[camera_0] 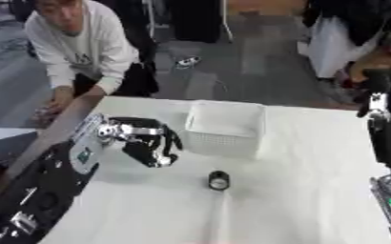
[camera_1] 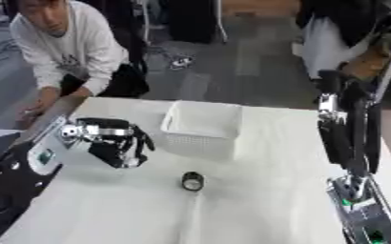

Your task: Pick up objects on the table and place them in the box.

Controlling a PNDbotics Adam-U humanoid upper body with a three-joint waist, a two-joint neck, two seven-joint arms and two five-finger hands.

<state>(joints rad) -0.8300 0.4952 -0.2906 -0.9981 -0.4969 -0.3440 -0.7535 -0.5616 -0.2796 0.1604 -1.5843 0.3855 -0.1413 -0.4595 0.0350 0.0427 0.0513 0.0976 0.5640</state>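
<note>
White basket stands on the table. Just left of it hangs the left hand, fingers curled downward, apparently holding nothing. A small black round object lies near the basket's front. Right hand: upright, fingers indistinct.

No text, brand, number or sign can be read anywhere in either view. The left arm carries a small green patch on its pale casing, just left of the white box, but no letters show on it. A green mark also sits on the right arm, well to the right of the box, and it too cannot be read. The dark print on the front of the person's white top, beyond the box, is only a blur.
</note>
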